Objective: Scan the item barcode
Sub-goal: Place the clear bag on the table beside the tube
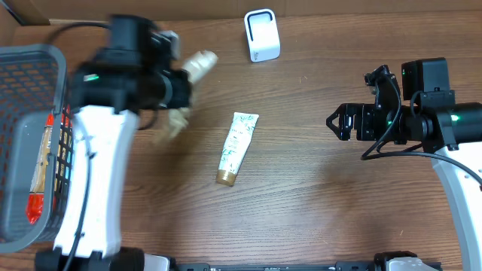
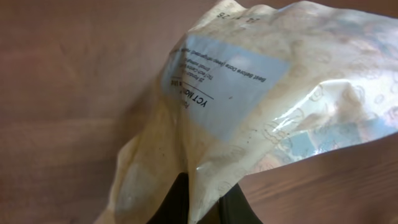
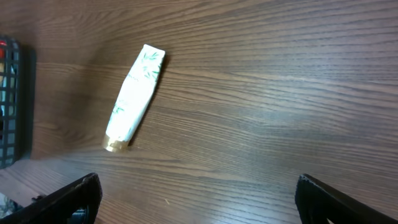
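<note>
My left gripper (image 1: 179,89) is shut on a cream plastic pouch (image 1: 197,63), held above the table at the back left. In the left wrist view the pouch (image 2: 261,93) fills the frame, pinched between my dark fingertips (image 2: 176,200). It shows a pale blue printed label (image 2: 224,81), and I see no barcode on this face. A white scanner (image 1: 261,35) stands at the back centre, to the right of the pouch. My right gripper (image 1: 337,123) hovers at the right, open and empty (image 3: 199,202).
A white tube with green leaf print and a gold cap (image 1: 237,147) lies mid-table, also seen in the right wrist view (image 3: 134,96). A grey mesh basket (image 1: 30,60) holding packaged goods stands at the left edge.
</note>
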You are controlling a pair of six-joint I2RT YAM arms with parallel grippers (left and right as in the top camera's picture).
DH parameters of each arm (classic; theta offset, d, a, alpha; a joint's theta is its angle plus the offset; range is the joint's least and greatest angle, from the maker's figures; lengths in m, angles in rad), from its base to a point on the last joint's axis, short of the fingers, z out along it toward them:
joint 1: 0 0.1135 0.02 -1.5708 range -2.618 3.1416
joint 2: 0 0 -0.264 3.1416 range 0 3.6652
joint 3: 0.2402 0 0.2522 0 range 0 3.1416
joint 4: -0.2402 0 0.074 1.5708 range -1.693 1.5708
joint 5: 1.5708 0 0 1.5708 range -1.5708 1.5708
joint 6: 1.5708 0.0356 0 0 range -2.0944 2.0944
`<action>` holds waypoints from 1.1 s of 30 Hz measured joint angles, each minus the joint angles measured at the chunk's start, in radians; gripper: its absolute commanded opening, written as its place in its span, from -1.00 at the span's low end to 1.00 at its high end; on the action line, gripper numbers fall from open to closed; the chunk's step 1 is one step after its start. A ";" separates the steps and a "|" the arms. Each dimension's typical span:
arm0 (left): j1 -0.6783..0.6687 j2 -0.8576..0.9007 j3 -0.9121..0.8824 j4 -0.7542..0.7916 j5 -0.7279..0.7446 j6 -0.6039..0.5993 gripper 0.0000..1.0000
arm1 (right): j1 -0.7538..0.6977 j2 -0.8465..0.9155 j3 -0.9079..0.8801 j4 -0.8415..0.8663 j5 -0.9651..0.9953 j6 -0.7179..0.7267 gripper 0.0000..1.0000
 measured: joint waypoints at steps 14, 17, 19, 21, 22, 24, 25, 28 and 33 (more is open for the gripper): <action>-0.180 0.360 -0.328 0.276 -0.250 -0.286 -0.59 | 0.000 0.000 0.000 0.002 0.000 0.000 1.00; -0.185 0.408 -0.328 0.278 -0.230 -0.309 0.12 | 0.000 0.000 0.000 0.002 0.000 0.000 1.00; -0.185 0.415 -0.328 0.276 -0.203 -0.309 0.18 | 0.000 0.000 0.000 0.001 0.000 0.001 1.00; -0.184 0.415 -0.311 0.255 -0.167 -0.292 0.18 | 0.000 0.000 0.000 0.003 0.000 0.000 1.00; -0.184 0.415 -0.290 0.237 -0.148 -0.282 0.18 | 0.000 0.000 0.000 0.003 0.000 0.000 1.00; -0.184 0.415 -0.217 0.188 -0.106 -0.257 0.19 | 0.000 0.000 0.000 0.003 0.000 0.000 1.00; -0.184 0.415 -0.161 0.159 -0.088 -0.243 0.20 | 0.000 0.000 0.000 0.003 0.000 0.000 1.00; -0.184 0.405 0.027 0.071 -0.056 -0.204 1.00 | 0.000 0.000 0.000 0.000 0.000 0.000 1.00; -0.156 0.318 0.360 -0.047 -0.036 -0.116 0.99 | 0.000 0.000 0.000 -0.004 0.000 0.000 1.00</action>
